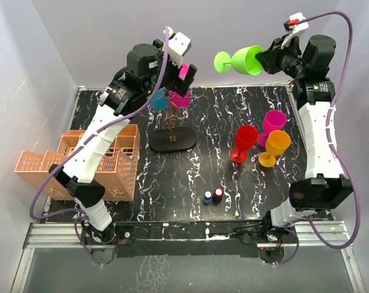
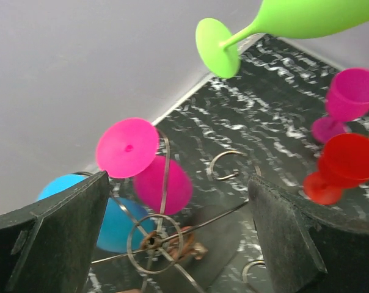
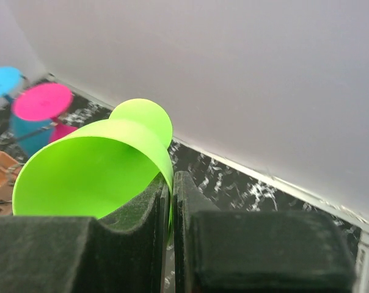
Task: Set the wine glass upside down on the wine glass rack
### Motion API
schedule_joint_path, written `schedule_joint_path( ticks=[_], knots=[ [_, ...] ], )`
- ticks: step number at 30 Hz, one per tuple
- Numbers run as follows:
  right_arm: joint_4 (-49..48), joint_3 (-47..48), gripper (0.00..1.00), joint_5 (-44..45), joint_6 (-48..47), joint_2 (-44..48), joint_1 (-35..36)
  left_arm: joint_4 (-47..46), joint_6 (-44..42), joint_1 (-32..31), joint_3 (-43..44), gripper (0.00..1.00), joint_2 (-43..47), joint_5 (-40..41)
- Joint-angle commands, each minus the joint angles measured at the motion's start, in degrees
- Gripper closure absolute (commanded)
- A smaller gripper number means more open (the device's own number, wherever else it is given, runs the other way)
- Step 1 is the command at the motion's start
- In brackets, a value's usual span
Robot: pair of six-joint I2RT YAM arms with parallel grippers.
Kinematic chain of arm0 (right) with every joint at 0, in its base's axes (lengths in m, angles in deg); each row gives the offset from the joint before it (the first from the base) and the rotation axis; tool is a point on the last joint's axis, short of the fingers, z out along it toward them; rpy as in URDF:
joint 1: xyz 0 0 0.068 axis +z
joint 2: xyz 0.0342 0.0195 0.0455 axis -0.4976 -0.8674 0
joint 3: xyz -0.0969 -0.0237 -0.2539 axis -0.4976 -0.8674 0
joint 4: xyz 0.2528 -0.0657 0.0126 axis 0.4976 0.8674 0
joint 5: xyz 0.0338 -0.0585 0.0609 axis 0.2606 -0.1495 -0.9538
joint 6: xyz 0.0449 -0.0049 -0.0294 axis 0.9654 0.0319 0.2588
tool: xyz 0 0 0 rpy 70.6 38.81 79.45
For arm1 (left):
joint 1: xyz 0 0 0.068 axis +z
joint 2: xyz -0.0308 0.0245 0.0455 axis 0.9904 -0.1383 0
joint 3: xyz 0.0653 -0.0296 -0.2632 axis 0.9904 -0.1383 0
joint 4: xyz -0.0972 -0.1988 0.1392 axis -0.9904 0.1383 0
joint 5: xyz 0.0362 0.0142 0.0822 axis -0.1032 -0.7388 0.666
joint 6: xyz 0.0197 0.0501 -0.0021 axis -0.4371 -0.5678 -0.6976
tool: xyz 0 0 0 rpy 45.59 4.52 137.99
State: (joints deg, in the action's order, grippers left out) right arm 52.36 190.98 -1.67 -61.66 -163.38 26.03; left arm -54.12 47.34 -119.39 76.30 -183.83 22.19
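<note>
Black marbled table [image 1: 172, 183] fills the floor of a pale-walled booth, and above its far edge the green glass [image 1: 245, 61] is up in the air. It lies sideways, its foot pointing away from the right claw [image 1: 265, 59]. That claw is closed tight on the bowl's rim, one finger inside and one outside. The rack [image 1: 178, 141] stands on the table right below the left claw [image 2: 178, 183], well apart from the green glass. A pink glass [image 2: 154, 177] and a blue glass [image 2: 114, 226] hang upside down from the rack just under the left claw, whose fingers are spread wide and hold nothing. Down from the right claw, a red glass [image 1: 244, 141], a magenta glass [image 1: 273, 122] and an orange glass [image 1: 276, 145] stand upright in a cluster. A crate [image 1: 120, 171] sits far down-left of the left claw, at the table's edge. A blue-topped piece [image 1: 207, 196] and a red-topped piece [image 1: 218, 194] stand side by side near the front edge.
</note>
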Motion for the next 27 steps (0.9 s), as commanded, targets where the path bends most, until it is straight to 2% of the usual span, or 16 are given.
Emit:
schedule_joint_path(
  ticks=[1,5,10,13,16,22,27],
  knots=[
    [-6.00,1.98,0.92,-7.37,6.69,2.01,0.04,-0.28,14.35,0.08,1.29,0.08,0.04,-7.33],
    [-5.93,2.07,0.92,-12.14,8.34,3.03,0.03,-0.83,18.60,0.08,0.10,0.09,0.67,-10.26],
    [-7.03,1.05,0.92,-17.52,9.69,3.48,0.08,-1.31,20.94,0.41,-1.04,0.13,1.64,-8.57],
    [-8.38,0.65,0.92,-20.22,11.26,3.38,0.03,-1.67,24.68,2.14,-2.69,0.16,2.21,-7.97],
    [-10.44,0.08,0.92,-23.65,13.41,3.32,0.03,-2.27,28.90,4.27,-3.54,0.20,2.47,-10.63],
    [-11.66,-0.56,0.92,-25.57,14.42,3.33,0.04,-4.07,33.97,6.25,-3.90,0.27,2.14,-15.96],
    [-11.77,-1.23,0.92,-25.40,14.54,3.75,-0.01,-5.50,35.98,6.52,-4.39,0.28,1.81,-19.45]
  ],
)
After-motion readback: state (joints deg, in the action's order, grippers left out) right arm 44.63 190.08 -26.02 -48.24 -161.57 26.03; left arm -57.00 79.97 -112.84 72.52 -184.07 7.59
